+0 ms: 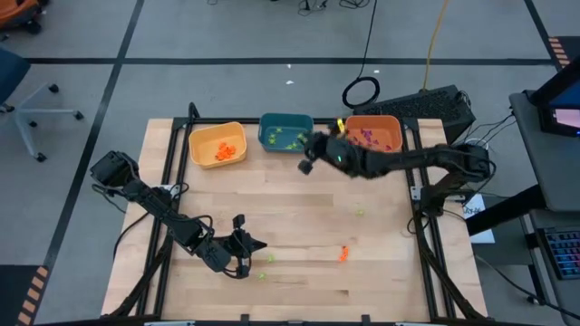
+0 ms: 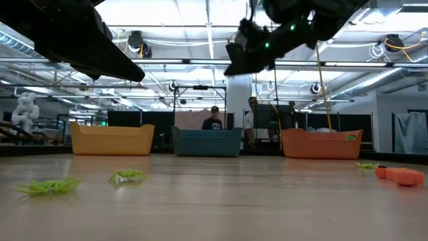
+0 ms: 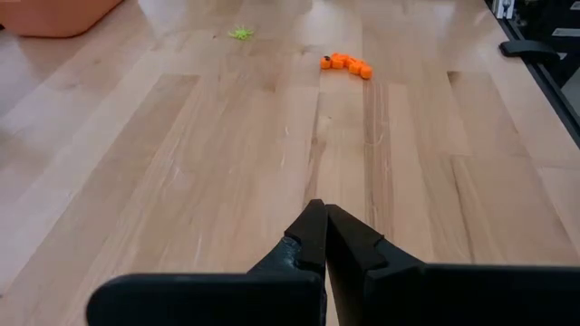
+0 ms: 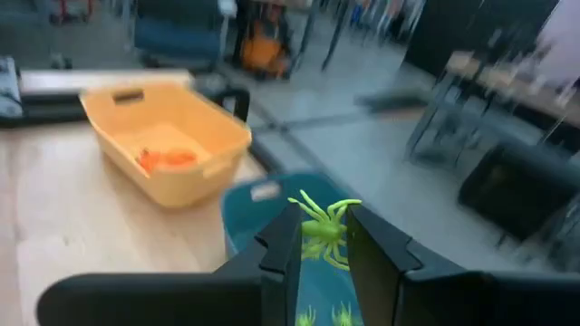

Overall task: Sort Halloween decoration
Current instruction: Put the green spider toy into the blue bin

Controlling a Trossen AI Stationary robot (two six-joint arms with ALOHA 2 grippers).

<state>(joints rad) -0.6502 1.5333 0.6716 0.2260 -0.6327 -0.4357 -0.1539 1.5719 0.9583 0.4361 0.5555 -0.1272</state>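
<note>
A pale wooden desk (image 1: 299, 217) is seen from above, standing on a grey floor marked with dark lines. Along its far edge three small bins are lined up: a yellow bin (image 1: 217, 145), a teal bin (image 1: 286, 132) and an orange bin (image 1: 373, 133).

The Halloween decoration is made up of tiny plastic trinkets. Orange trinkets (image 1: 227, 152) are piled in the yellow bin, light-green ones (image 1: 292, 139) are scattered in the teal bin, and purple ones (image 1: 369, 137) lie in the orange bin. Others are left loose on the desk: an orange segmented piece (image 1: 343, 254) towards the near right, a small light-green piece (image 1: 359, 213) further back, and two light-green spidery pieces (image 1: 265, 267) near the left arm.

The right gripper (image 4: 322, 237) is held raised above the teal bin's near right corner. A light-green spider (image 4: 323, 226), thin-legged and bright, is pinched between its two dark fingers.

The left gripper (image 3: 319, 237) is held low over the near left part of the desk, its fingers pressed together with nothing between them.

In the low view, two people (image 2: 214, 118) are seen in the room behind the bins.
</note>
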